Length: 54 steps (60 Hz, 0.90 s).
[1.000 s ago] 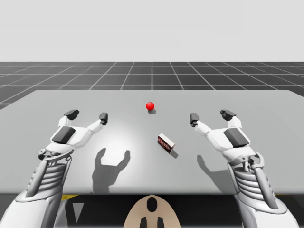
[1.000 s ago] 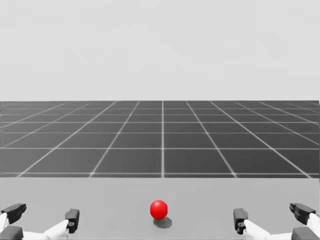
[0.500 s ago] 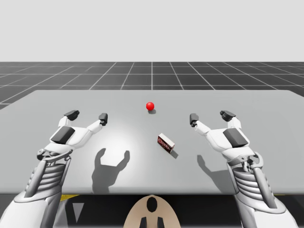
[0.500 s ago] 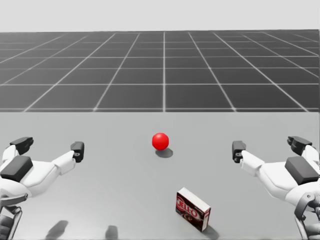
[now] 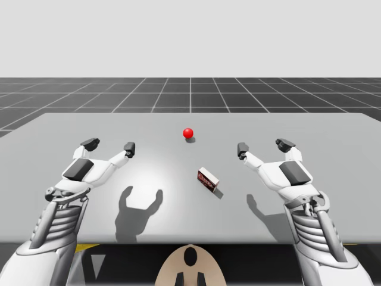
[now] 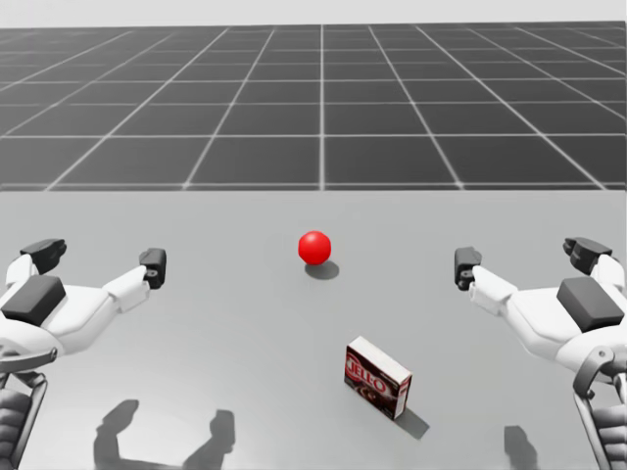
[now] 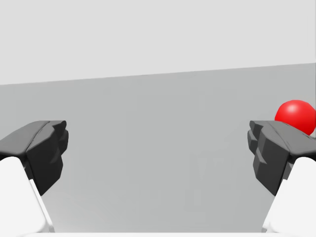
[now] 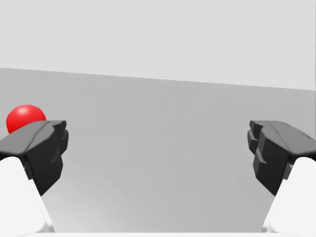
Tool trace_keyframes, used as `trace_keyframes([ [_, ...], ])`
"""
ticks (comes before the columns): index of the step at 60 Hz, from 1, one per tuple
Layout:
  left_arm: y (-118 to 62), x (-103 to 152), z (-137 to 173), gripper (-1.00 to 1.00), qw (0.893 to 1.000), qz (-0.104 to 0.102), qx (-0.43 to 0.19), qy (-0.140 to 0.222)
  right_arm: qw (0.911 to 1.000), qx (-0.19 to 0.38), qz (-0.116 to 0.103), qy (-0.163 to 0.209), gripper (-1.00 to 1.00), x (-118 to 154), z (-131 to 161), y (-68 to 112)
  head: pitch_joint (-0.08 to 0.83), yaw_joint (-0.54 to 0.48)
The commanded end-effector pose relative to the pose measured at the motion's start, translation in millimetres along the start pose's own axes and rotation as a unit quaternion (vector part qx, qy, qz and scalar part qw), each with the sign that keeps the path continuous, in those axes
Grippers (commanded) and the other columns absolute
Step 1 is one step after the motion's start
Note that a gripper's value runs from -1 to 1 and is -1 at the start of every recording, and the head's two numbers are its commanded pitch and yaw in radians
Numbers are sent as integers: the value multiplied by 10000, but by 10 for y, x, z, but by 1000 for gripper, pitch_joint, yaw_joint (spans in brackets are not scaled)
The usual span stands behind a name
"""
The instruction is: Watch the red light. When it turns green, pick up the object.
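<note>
The light is a red ball (image 5: 188, 133) (image 6: 314, 247) on the grey table (image 5: 333, 128), a little past the middle. Nearer me stands a small dark red box (image 5: 208, 179) (image 6: 378, 377), turned at an angle, slightly right of centre. My left gripper (image 5: 109, 145) (image 6: 98, 260) (image 7: 158, 158) hovers open over the left side, well apart from the box. Over the right side my right gripper (image 5: 262, 146) (image 6: 524, 260) (image 8: 158, 158) is open too. Both wrist views show the red ball (image 7: 295, 116) (image 8: 25, 117) beyond an inner fingertip, with bare table between the fingers.
The far table edge (image 5: 190, 114) gives way to a dark gridded floor (image 5: 190, 92). Shadows of both arms lie on the near part of the table.
My head has turned downward, so the box and more of both arms come into the head view. The ball stays red; arms and box have not moved.
</note>
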Motion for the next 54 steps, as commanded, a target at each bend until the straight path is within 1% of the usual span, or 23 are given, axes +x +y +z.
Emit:
trace_keyframes([
  [1,-4,2,3,-1000,10000,-8,-2,-6,10000,2,14,1,-1000,-1,1,7,404,19],
  [41,-15,0,11,-1000,10000,-46,-27,-43,10000,1,28,1,-1000,9,5,9,411,18],
  [46,-17,0,14,-1000,10000,-47,-32,-45,10000,5,25,0,-1000,12,9,11,429,14],
  [54,-23,-2,19,-1000,10000,-59,-42,-40,10000,10,29,4,-1000,9,10,13,496,-11],
])
